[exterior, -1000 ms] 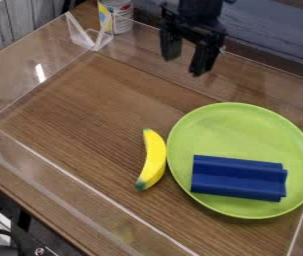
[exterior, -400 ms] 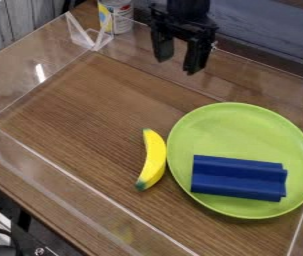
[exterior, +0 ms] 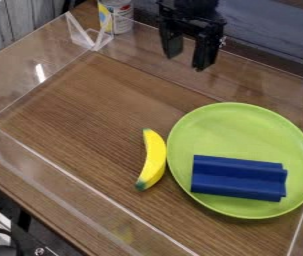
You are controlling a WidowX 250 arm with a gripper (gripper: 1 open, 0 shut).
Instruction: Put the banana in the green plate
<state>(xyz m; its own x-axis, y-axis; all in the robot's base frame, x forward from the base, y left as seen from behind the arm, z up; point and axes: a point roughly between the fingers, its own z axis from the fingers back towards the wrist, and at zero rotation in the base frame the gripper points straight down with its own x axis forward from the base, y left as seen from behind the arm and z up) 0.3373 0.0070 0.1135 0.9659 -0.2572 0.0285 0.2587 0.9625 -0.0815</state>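
The yellow banana [exterior: 150, 159] lies on the wooden table just left of the green plate [exterior: 242, 126], its greenish tip pointing toward the front edge. A blue rectangular block [exterior: 238, 177] rests inside the plate on its near half. My black gripper [exterior: 187, 52] hangs at the back of the table, pointing down with its fingers open and nothing between them. It is well above and behind both the banana and the plate.
Clear acrylic walls [exterior: 34, 75] fence the wooden work surface on all sides. A white bottle with a yellow label [exterior: 112, 15] stands outside the back wall at the upper left.
The gripper swung left and then back right along the back of the table, ending near where it started. The banana, the plate and the blue block have not moved.
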